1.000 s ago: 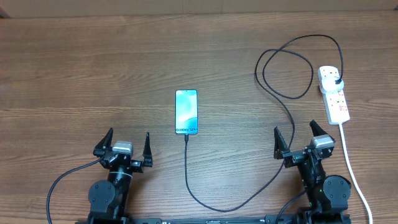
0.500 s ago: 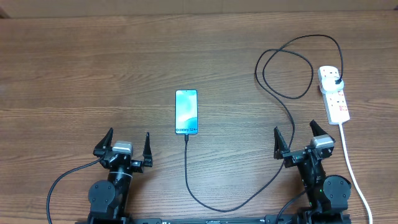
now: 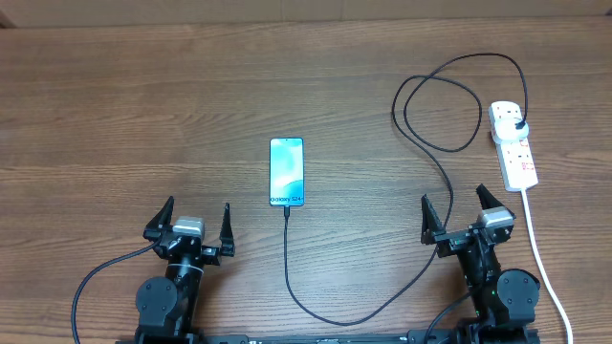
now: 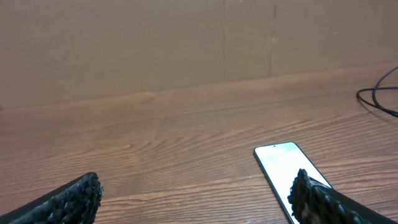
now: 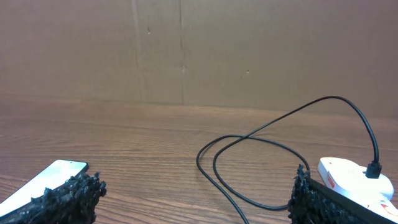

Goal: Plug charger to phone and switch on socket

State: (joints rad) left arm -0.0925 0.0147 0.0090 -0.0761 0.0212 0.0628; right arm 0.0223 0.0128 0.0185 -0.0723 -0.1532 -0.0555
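1. Gaping wide with nothing between its fingers, the left gripper (image 3: 197, 212) sits at about 7 o'clock on the wooden table (image 3: 115, 96), near the front edge. Its wrist camera shows both dark, textured fingertips (image 4: 68, 202) far apart.
2. The right gripper (image 3: 452, 205) mirrors it at about 5 o'clock, equally spread and empty. Both look parked clear of the work rather than reaching for anything.
3. The phone (image 3: 287, 172) lies flat near the table's centre, its blue-teal screen lit and facing up. It is at roughly 2 o'clock from the left gripper and 9 o'clock from the right, well apart from both.
4. The charger (image 3: 287, 253), a thin black cable, meets the phone's near short edge with its connector tip (image 3: 286, 211). It looks seated in the port, though the view is too small to be sure. The cable runs toward the front edge, bends right, climbs past the right gripper and loops loosely at 2 o'clock.
5. The socket (image 3: 513, 145), a white power strip, lies lengthways at 3 o'clock by the right edge. The charger's white plug (image 3: 516, 125) stands in its far outlet, and a white cord (image 3: 540, 248) trails toward 5 o'clock.
6. The loose loops likely keep the cable from tugging the phone. Whether the red-marked switch (image 3: 522, 164) is on cannot be told. If it is off, the right gripper is better placed to press it.
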